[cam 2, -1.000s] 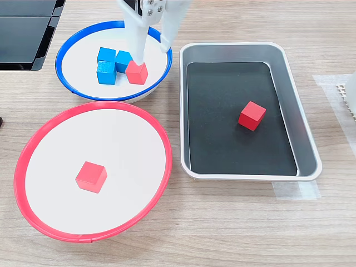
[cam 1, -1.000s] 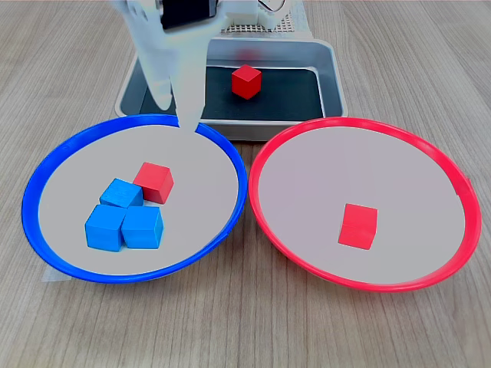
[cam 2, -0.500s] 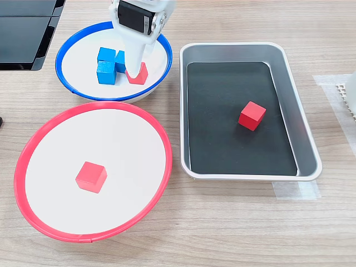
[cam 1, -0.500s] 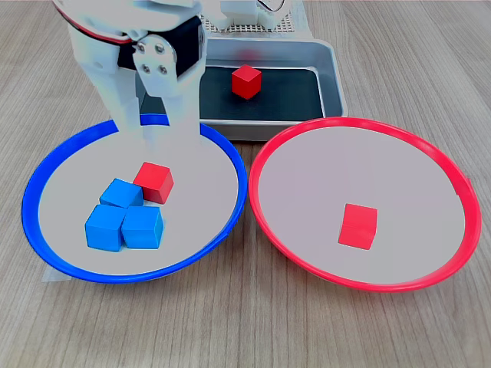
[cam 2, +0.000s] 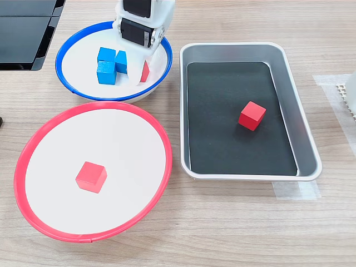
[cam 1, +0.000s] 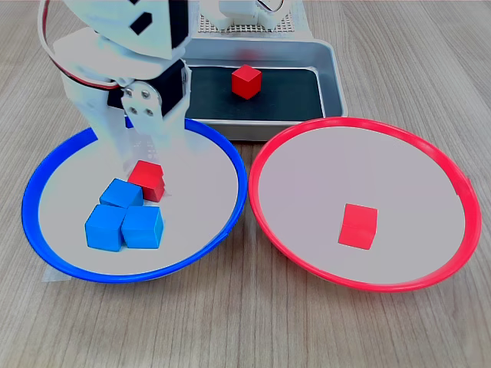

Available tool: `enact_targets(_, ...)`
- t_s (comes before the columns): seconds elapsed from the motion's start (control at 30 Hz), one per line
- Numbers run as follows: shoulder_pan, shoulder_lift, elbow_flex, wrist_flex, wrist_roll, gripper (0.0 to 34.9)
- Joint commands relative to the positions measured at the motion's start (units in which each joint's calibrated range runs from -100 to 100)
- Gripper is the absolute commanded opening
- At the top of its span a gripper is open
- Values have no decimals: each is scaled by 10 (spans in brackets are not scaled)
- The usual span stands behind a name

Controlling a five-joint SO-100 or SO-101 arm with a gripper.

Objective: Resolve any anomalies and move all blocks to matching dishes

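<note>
Everything sits on a light wood-grain desk (cam 1: pixel 253 322), and not much of the room shows beyond it, just a dark flat panel (cam 2: pixel 25 30) at the second exterior view's top left corner and a strip of clear tape (cam 2: pixel 295 190) by the tray.

The white arm is down inside the blue-rimmed dish (cam 1: pixel 46 165), with its fingers (cam 1: pixel 142 157) lowered around the red block (cam 1: pixel 147 180) that's in there. One finger looks to be on either side of the block, but the arm body hides the tips, so honestly can't tell if they're actually pinching it or just sitting spread around it. In the second exterior view only a sliver of that red block (cam 2: pixel 145 71) peeks out next to a finger.

Just beside the fingers, toward the first exterior view's lower left, are the three blue blocks (cam 1: pixel 123 218), bunched together and touching.

Well away from the fingers, the red-rimmed dish (cam 1: pixel 307 142) holds one red block (cam 1: pixel 358 225) lying flat near its middle. Behind the dishes in the first exterior view, the grey metal tray (cam 1: pixel 331 73) with the black liner has another red block (cam 1: pixel 246 81) sitting on it.
</note>
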Motion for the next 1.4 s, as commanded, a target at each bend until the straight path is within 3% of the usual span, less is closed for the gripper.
enact_targets(0.0,-14,1,-13,-3,-4,85)
enact_targets(0.03,-18,1,-12,-3,-6,16)
enact_targets(0.07,-22,1,-15,0,-10,4)
enact_targets(0.37,-93,-92,-90,99,-100,3)
enact_targets(0.67,-265,-126,-100,90,-257,3)
enact_targets(0.73,-291,-118,-83,96,-262,50)
enact_targets(0.8,-303,-109,-65,96,-264,153)
enact_targets(0.83,-307,-104,-58,92,-264,185)
enact_targets(0.9,-308,-96,-54,88,-265,195)
enact_targets(1.03,-294,-108,-46,90,-267,158)
enact_targets(1.17,-263,-179,11,121,-265,54)
enact_targets(1.2,-254,-208,39,133,-263,5)
enact_targets(1.37,-183,-385,269,151,-228,4)
